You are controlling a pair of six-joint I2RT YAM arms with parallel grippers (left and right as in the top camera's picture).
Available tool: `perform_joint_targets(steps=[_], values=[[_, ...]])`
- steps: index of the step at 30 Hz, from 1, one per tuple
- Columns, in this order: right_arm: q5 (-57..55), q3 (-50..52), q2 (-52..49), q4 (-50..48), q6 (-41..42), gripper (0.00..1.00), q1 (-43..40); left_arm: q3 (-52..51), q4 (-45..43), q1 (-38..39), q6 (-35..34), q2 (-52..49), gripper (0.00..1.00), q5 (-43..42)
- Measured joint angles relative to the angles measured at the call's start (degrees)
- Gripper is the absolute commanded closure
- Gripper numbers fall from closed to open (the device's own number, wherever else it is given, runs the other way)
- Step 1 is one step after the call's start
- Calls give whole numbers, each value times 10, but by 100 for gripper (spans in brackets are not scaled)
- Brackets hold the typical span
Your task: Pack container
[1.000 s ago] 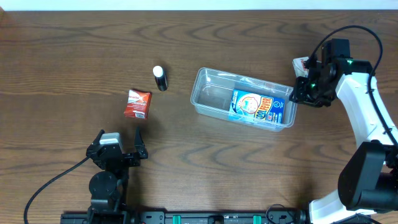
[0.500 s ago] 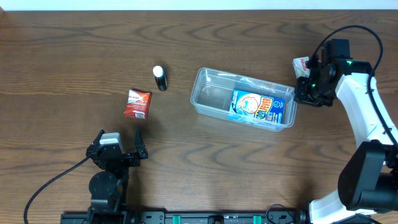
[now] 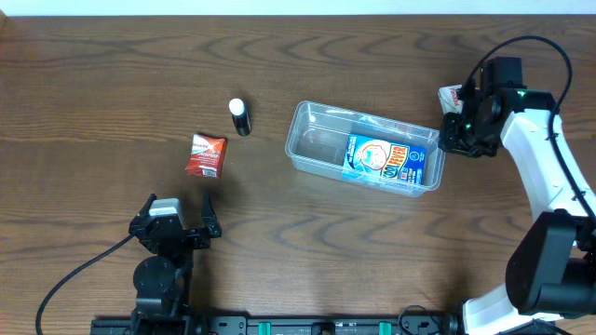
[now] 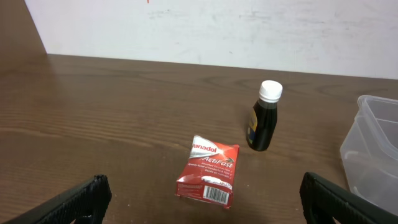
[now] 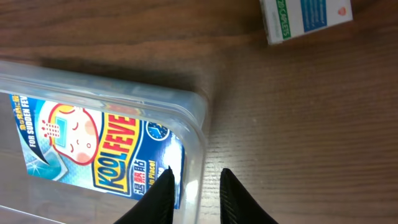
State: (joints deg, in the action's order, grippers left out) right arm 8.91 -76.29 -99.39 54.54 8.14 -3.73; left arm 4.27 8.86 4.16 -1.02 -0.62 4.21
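Near the middle of the counter, a bit to our right, the container is lying flat with its open side up. Its long side is running left to right, tipped a little, so one short end is pointing at our right arm. A blue packet is lying inside, filling the right half. The left half is bare.

We are holding our right fingers right at that short end. They are close together with only a small gap, and the container's end wall is showing in the gap. We cannot tell if they are pinching the wall or just hanging above it. A small white box is lying on the counter just past them, outside the container.

Our left fingers are spread wide and holding nothing. They are sitting at the front of the counter, well apart from the container. A red packet is lying in front of them, and a dark bottle with a white cap is standing farther on, nearer the container.

So we are thinking the right arm is the near one for the container and the white box, and the left arm for the red packet and the bottle. Those three are not packed yet.
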Motion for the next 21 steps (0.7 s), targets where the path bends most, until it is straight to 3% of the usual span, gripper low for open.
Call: perform_joint_targets(steps=[11, 21], values=[[-2, 4, -5, -10, 0, 80, 7, 0, 0, 0, 0, 0, 2, 0], [-3, 16, -6, -17, 0, 89, 7, 0, 0, 0, 0, 0, 2, 0]])
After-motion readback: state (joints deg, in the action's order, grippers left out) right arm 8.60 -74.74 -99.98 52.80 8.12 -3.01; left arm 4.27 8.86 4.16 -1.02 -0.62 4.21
